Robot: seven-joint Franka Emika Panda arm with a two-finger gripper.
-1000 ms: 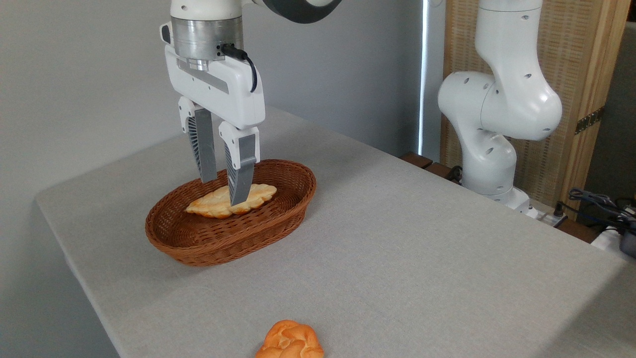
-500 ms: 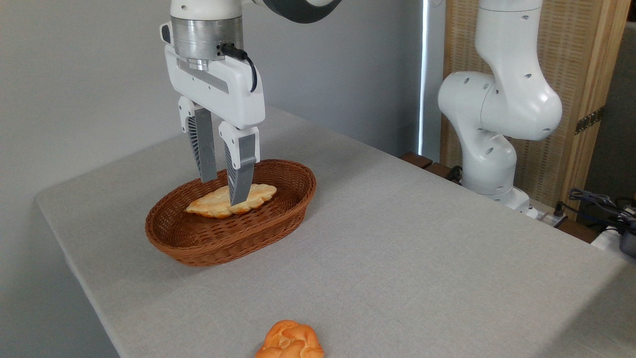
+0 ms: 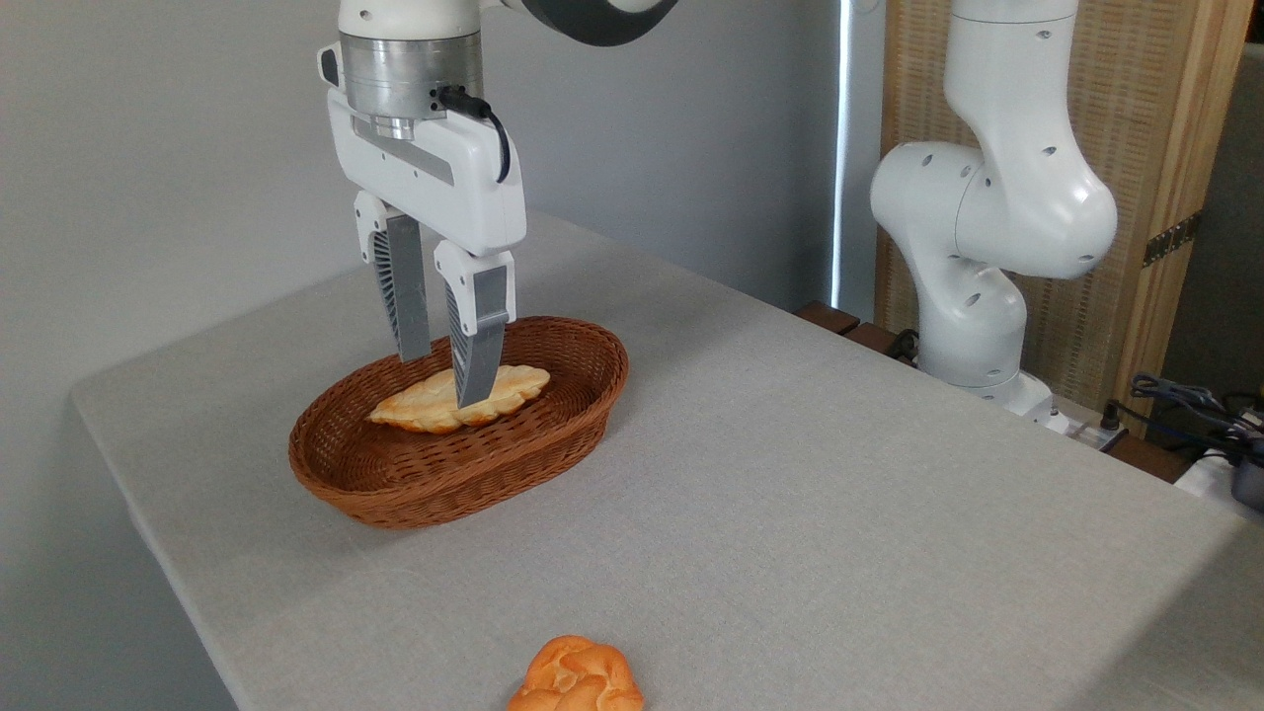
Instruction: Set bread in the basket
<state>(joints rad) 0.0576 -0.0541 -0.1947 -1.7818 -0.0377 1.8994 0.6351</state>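
While gripper [image 3: 442, 380] hangs spread over loaf [image 3: 460, 397] in basket [image 3: 395, 484], bun [image 3: 576, 676] sits well apart.

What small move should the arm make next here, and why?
Probably move slightly to the right, at about the same height. The gripper hangs open over the pale braided loaf lying inside, gripping nothing, while the round bun sits on the table at the near edge, outside the basket.
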